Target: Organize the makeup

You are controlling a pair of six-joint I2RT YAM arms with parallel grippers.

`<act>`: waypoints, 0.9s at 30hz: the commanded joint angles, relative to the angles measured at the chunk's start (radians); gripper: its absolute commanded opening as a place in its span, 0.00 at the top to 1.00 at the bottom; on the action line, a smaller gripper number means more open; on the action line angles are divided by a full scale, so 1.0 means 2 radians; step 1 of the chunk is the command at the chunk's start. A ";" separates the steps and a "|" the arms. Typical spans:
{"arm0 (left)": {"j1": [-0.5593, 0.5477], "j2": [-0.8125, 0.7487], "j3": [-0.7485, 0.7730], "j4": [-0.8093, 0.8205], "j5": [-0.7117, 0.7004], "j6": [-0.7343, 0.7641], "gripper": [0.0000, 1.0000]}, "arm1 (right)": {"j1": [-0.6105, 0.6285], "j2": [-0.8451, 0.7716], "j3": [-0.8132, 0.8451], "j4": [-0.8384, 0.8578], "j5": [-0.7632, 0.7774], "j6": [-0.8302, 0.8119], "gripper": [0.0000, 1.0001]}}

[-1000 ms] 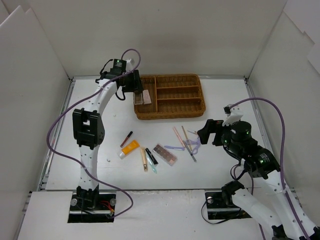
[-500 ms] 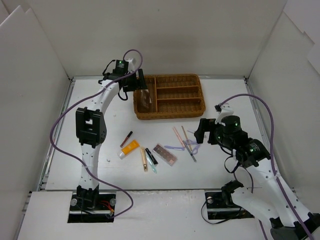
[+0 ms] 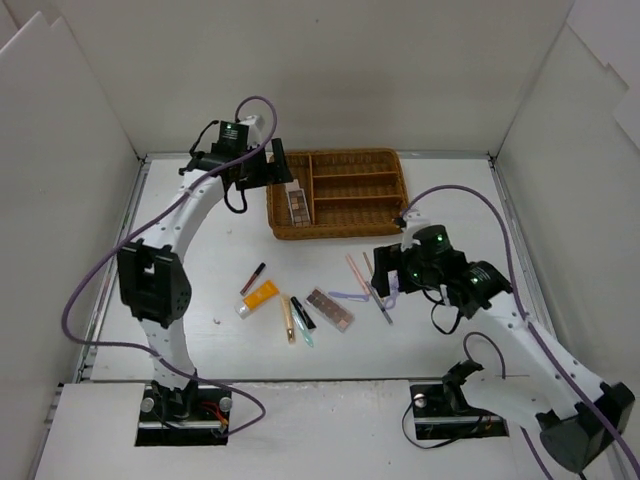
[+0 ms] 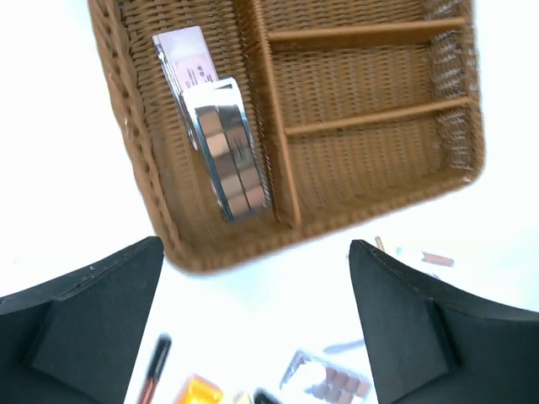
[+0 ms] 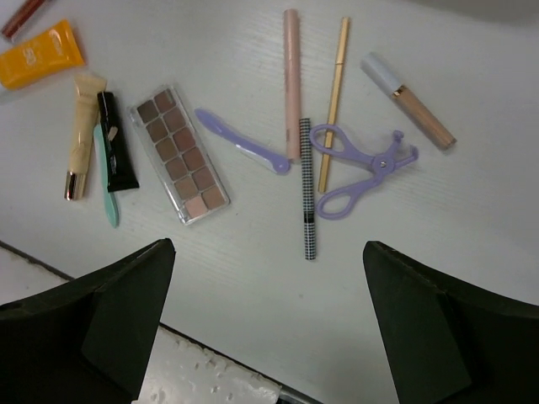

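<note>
Operator: Since the left gripper (image 4: 255, 278) hangs over the tray (image 4: 125, 143) with its fingers wide apart and nothing between them, which arm takes the next item?

Technician: The right one, in my judgement. One palette (image 4: 229, 160) already lies in the tray's left compartment, partly on a flat pink case (image 4: 187, 55). The tray sits at the middle of the worktop's (image 5: 472, 278) far edge. The right gripper (image 5: 268, 261) hovers, fingers apart and empty, over the loose items between the tray and the near edge.

Operator: Which item first?

Technician: The checked pencil (image 5: 307, 189). Its lower half lies clear of its neighbours, and the fingers already stand either side of it, across its length.

Operator: Precautions?

Technician: Descend over the lower half only. The upper end lies just beside the lilac curler (image 5: 358, 172) and close to the pink pencil (image 5: 291, 80); a grip there would likely drag both. Close slowly, because a thin round pencil may roll. Keep off the second palette (image 5: 179, 153), which lies near the worktop's middle.
</note>
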 commanded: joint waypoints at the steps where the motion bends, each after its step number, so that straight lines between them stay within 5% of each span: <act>1: -0.005 -0.114 -0.060 0.006 -0.029 -0.008 0.13 | 0.037 0.062 0.029 0.018 -0.015 -0.034 0.08; 12: 0.051 -0.356 -0.311 -0.052 -0.101 0.014 0.02 | 0.120 0.278 0.075 0.031 -0.030 -0.072 0.12; 27: 0.078 -0.449 -0.346 -0.091 -0.122 0.029 0.01 | 0.156 0.451 0.139 0.033 -0.030 -0.084 0.21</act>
